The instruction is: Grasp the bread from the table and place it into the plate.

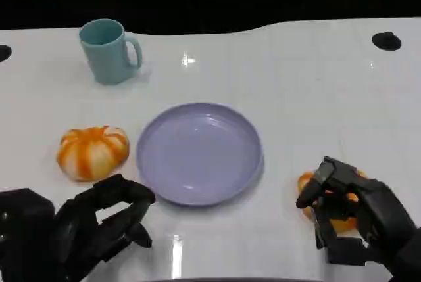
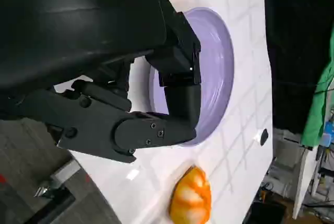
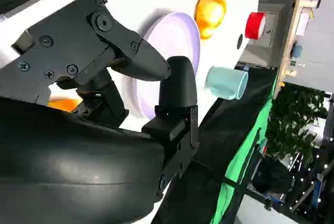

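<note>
Your right hand (image 1: 348,219) curls over the bread (image 1: 329,204), right of the plate (image 1: 199,152). Left hand (image 1: 99,223) closed, holding nothing. Mug (image 1: 108,50) and striped orange bun (image 1: 93,151) lie left, off the path.

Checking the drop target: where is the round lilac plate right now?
In the head view the round lilac plate sits mid-table, between the orange-and-white bread on its left and the right hand.

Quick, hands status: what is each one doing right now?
Left hand: fingers curled in, holding nothing, beside the round lavender plate.
Right hand: fingers over the small orange bread roll on the table; a firm grip cannot be told.
</note>
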`<action>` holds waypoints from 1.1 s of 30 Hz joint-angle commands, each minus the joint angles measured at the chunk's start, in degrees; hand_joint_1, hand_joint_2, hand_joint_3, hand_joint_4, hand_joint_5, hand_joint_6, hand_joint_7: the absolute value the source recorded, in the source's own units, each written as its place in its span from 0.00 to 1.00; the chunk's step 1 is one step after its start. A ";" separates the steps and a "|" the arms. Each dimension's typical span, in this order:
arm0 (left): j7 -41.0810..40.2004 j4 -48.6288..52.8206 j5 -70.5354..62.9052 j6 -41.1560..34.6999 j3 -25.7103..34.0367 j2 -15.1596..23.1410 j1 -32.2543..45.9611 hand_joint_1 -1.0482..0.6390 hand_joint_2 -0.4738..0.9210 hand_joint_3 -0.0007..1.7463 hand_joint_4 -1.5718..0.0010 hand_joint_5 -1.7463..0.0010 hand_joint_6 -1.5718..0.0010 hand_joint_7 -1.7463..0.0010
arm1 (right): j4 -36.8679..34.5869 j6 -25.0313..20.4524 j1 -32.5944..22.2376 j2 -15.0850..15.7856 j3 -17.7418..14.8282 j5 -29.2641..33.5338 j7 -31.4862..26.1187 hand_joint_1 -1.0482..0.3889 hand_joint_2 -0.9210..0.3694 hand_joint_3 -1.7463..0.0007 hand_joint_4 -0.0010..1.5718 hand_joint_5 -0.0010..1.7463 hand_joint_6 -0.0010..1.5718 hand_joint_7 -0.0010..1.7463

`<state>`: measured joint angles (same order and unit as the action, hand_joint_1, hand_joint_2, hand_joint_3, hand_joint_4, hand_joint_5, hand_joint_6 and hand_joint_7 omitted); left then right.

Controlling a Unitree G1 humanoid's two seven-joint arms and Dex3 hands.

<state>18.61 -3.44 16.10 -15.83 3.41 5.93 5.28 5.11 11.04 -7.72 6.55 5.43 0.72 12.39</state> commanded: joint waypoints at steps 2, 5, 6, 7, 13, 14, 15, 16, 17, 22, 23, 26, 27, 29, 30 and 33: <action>0.30 -0.66 -0.47 0.82 0.05 1.03 0.66 0.35 1.00 0.25 0.63 0.00 0.63 0.23 | 0.33 0.09 -0.08 0.73 -0.63 -0.37 0.17 0.54 0.31 0.28 0.57 1.00 0.42 0.98; 0.16 -0.71 -0.47 0.78 0.07 0.94 0.71 0.35 1.00 0.25 0.63 0.00 0.63 0.23 | 0.49 -0.22 -0.11 0.72 -0.61 -0.30 0.13 0.53 0.31 0.28 0.57 1.00 0.42 0.98; 0.24 -0.59 -0.39 0.84 0.11 0.91 0.66 0.35 1.00 0.25 0.63 0.00 0.63 0.23 | 0.58 -0.40 -0.10 0.73 -0.59 -0.24 0.11 0.53 0.31 0.28 0.57 1.00 0.42 0.98; 0.29 -0.50 -0.31 0.85 0.15 0.89 0.61 0.35 1.00 0.26 0.63 0.00 0.63 0.23 | 0.66 -0.54 -0.10 0.75 -0.57 -0.19 0.09 0.53 0.31 0.28 0.57 1.00 0.42 0.98; 0.31 -0.26 -0.44 0.86 0.13 1.02 0.38 0.36 1.00 0.26 0.62 0.00 0.62 0.23 | 0.48 -0.55 0.06 0.73 -0.57 -0.24 0.15 0.53 0.31 0.29 0.57 1.00 0.41 0.97; 0.47 -0.07 -0.46 1.07 0.13 1.07 0.34 0.36 1.00 0.26 0.63 0.00 0.62 0.23 | 0.44 -0.56 0.09 0.72 -0.57 -0.29 0.19 0.53 0.31 0.29 0.57 1.00 0.41 0.97; 0.51 0.04 -0.46 1.16 0.15 1.07 0.31 0.36 1.00 0.26 0.63 0.00 0.62 0.23 | 0.42 -0.56 0.11 0.71 -0.57 -0.33 0.21 0.53 0.31 0.29 0.57 1.00 0.41 0.97; 0.51 0.10 -0.40 1.11 0.18 1.08 0.30 0.36 1.00 0.26 0.63 0.00 0.62 0.23 | 0.44 -0.60 0.12 0.71 -0.56 -0.34 0.22 0.53 0.31 0.29 0.57 1.00 0.41 0.98; 0.51 0.07 -0.26 0.96 0.25 1.07 0.30 0.35 1.00 0.25 0.63 0.00 0.62 0.23 | 0.45 -0.60 0.11 0.70 -0.56 -0.32 0.20 0.53 0.31 0.29 0.57 1.00 0.41 0.98; 0.50 -0.25 0.06 0.61 0.34 1.05 0.45 0.36 1.00 0.25 0.63 0.00 0.63 0.23 | 0.58 -0.67 0.09 0.71 -0.61 -0.01 -0.04 0.54 0.30 0.29 0.57 1.00 0.41 0.98; 0.51 -0.29 0.03 0.62 0.30 1.06 0.48 0.36 1.00 0.25 0.63 0.00 0.63 0.22 | 0.61 -0.66 0.08 0.71 -0.63 0.04 -0.09 0.54 0.31 0.30 0.57 1.00 0.41 0.97; 0.42 -0.47 0.03 0.22 0.20 1.06 0.48 0.36 1.00 0.25 0.63 0.00 0.63 0.22 | 0.85 -1.09 0.09 0.81 -0.69 0.19 -0.15 0.53 0.31 0.30 0.57 1.00 0.41 0.95; 0.46 -0.47 -0.01 0.17 0.13 1.11 0.48 0.35 1.00 0.25 0.63 0.00 0.63 0.22 | 1.02 -1.33 0.12 0.80 -0.78 0.08 -0.17 0.53 0.31 0.31 0.56 1.00 0.42 0.94; 0.60 -0.42 -0.04 0.21 0.06 1.18 0.48 0.35 1.00 0.25 0.63 0.00 0.63 0.22 | 1.09 -1.26 0.23 0.75 -0.97 -0.23 -0.11 0.54 0.31 0.31 0.55 1.00 0.43 0.89; 0.67 -0.39 -0.03 0.27 0.04 1.20 0.48 0.35 1.00 0.24 0.63 0.00 0.63 0.22 | 1.14 -1.19 0.29 0.73 -1.12 -0.49 -0.03 0.54 0.31 0.31 0.55 1.00 0.43 0.87; 0.57 -0.40 -0.08 0.31 0.01 1.14 0.47 0.35 1.00 0.24 0.63 0.00 0.62 0.23 | 1.86 -1.39 0.44 1.04 -1.69 -1.34 0.52 0.59 0.33 0.30 0.49 1.00 0.42 0.80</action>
<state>18.66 -3.40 16.10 -15.45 3.38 5.99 5.46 5.69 10.15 -7.68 6.56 4.85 0.42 12.52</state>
